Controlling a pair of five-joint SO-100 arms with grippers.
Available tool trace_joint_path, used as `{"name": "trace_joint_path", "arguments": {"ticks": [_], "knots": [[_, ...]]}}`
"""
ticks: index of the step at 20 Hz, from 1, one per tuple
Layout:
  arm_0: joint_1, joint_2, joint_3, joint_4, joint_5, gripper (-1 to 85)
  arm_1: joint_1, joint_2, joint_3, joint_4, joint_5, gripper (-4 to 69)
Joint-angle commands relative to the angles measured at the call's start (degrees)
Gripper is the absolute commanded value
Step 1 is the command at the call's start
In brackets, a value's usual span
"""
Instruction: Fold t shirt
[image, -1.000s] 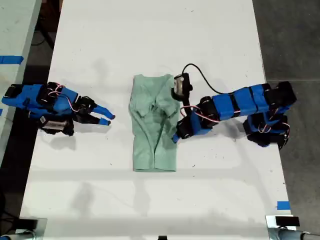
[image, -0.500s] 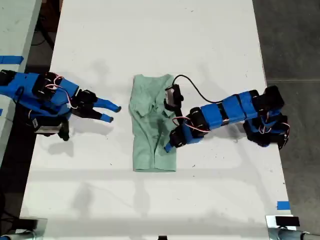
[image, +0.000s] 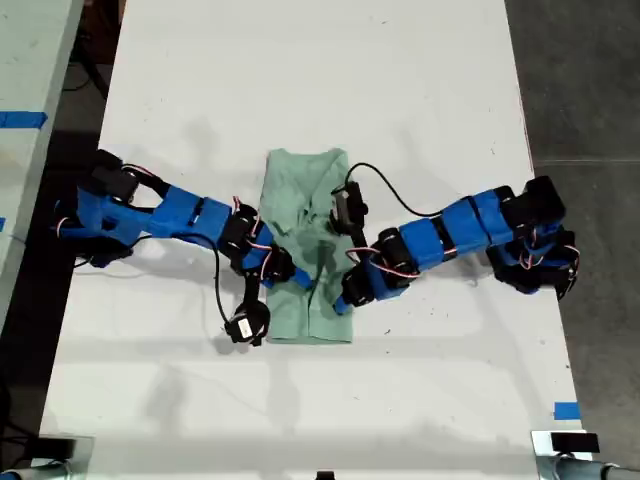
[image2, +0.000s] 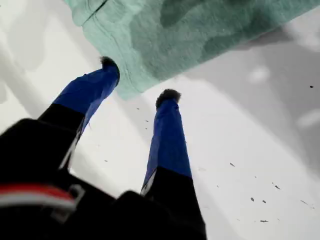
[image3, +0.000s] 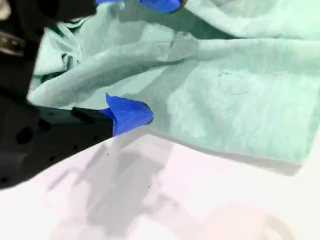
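Since half a second ago: an arm from the exterior view's left, then well clear of the cloth, now stretched in over the near edge of the t shirt; the other arm, from the exterior view's right, slid slightly lower along the opposite edge. T shirt unmoved at the centre of the white table, neck toward the top of the exterior view. Soft, wrinkled mint-green knit, bunched into ridges mid-body, stitched hem. My first gripper: blue fingers spread wide, tips at a cloth corner. My second gripper: one blue fingertip at the cloth's edge; open or closed, cannot tell.
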Motion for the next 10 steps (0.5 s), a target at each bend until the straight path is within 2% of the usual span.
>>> {"name": "trace_joint_path", "arguments": {"ticks": [1, 3, 5, 6, 8, 9, 10], "knots": [[2.20, 0.79, -3.52, 2.81, -4.04, 26.7, -1.49, 0.18, -4.83, -1.49, 0.97, 17.7], [2.37, 0.88, -3.34, 5.80, -6.68, 21.7, -1.76, -0.44, -4.92, -1.76, 1.41, 17.6], [1.85, 0.09, -2.99, 6.15, -7.73, 2.4, -2.02, -1.67, -4.92, -2.46, 1.93, 17.4], [1.41, -1.58, -3.16, 6.15, -7.82, 1.5, -2.20, -2.55, -4.92, -2.81, 2.20, 17.4], [1.05, -5.45, -4.04, 4.57, -7.38, 4.0, -2.37, -4.75, -4.92, -4.13, 2.37, 17.4], [1.23, -7.21, -5.10, 3.69, -7.21, 15.9, -2.37, -5.89, -5.01, -4.39, 2.55, 17.4], [1.49, -8.70, -6.59, 3.52, -7.03, 23.7, -2.37, -6.68, -5.10, -4.75, 2.55, 17.4]]}}
